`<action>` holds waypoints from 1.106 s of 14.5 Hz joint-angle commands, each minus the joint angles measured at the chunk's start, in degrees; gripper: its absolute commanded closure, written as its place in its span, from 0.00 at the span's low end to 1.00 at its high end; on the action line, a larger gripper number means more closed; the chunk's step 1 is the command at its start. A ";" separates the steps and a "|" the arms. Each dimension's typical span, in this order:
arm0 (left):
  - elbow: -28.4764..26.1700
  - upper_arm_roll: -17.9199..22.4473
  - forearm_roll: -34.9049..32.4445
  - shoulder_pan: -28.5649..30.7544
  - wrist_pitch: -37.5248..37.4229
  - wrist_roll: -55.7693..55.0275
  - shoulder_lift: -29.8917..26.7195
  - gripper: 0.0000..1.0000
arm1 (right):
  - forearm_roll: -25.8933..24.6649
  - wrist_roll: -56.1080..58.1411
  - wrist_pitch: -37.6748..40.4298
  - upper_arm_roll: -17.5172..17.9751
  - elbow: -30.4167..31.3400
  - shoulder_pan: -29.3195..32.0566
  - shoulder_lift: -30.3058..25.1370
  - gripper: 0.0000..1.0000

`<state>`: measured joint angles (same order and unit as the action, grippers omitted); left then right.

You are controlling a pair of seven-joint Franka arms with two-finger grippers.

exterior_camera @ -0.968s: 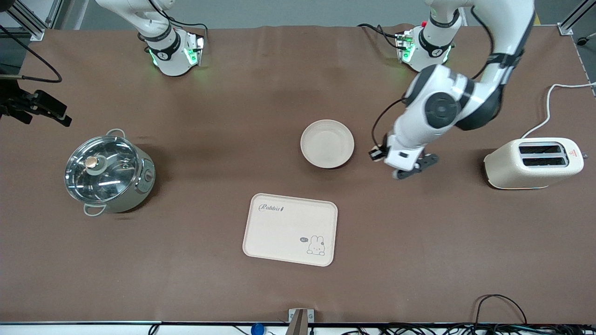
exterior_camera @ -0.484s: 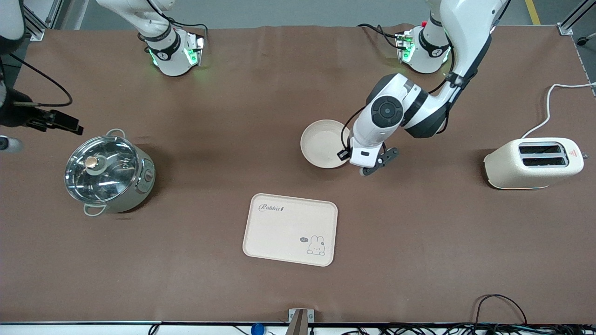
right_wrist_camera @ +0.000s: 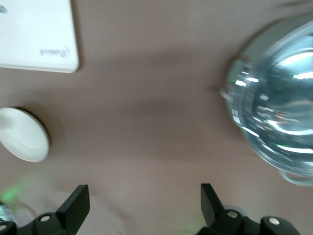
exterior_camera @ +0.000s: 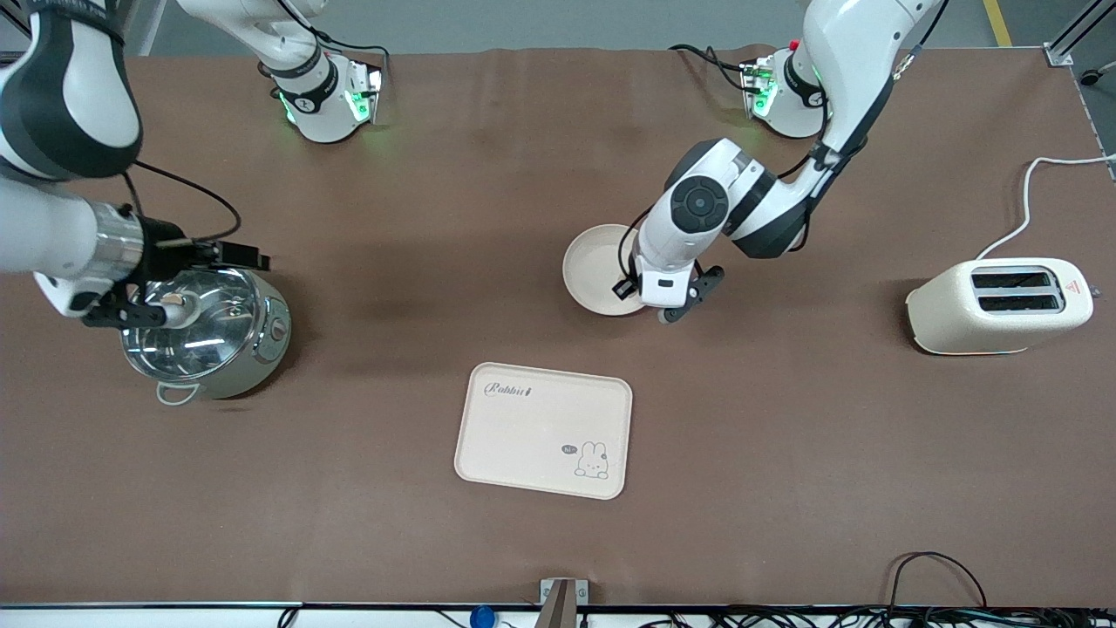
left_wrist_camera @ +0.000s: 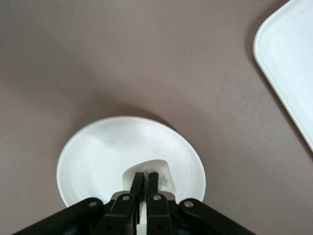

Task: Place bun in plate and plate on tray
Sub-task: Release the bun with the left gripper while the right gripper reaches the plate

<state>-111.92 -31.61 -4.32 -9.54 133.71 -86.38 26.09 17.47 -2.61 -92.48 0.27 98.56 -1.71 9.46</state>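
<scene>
we see the bun (left_wrist_camera: 155, 172) pinched tight in the left gripper (left_wrist_camera: 145, 180), just over the plate (exterior_camera: 593, 266). the tray (exterior_camera: 544, 430) lies nearer to the front camera than the plate, apart from it. the right gripper (right_wrist_camera: 142, 200) hangs over the pot (exterior_camera: 205, 327), its fingers spread wide and holding nothing.

A matt brown cloth-like sheet is covering the bench (exterior_camera: 418, 541), creasing faintly near the top of the frame. The plate (exterior_camera: 593, 266) and tray (exterior_camera: 523, 432) are showing a smooth, matt cream finish. At the frame's left, the smooth, pale grey-green pot (exterior_camera: 253, 362) is sitting under a glossy glass lid (exterior_camera: 205, 318). The toaster (exterior_camera: 959, 327) is looking like satin cream plastic.
</scene>
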 commanded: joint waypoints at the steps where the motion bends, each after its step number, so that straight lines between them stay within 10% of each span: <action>1: -4.51 -0.03 -1.13 -0.65 6.53 -6.51 -0.08 0.99 | 3.79 -5.53 -8.47 -0.19 6.19 -4.68 -0.58 0.00; 10: -11.65 0.15 -1.22 -1.79 16.84 -6.96 -0.34 0.86 | 16.79 -17.78 -38.27 -0.19 16.83 -25.34 6.96 0.00; 16: -11.30 0.33 -3.76 -0.13 13.44 -4.24 -1.91 0.08 | 24.62 -17.78 -53.67 -0.10 18.25 -35.36 13.91 0.00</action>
<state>-122.80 -31.34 -5.99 -10.92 149.57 -91.27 26.64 39.23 -19.87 -143.25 0.77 116.27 -34.03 22.84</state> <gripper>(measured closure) 0.529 0.000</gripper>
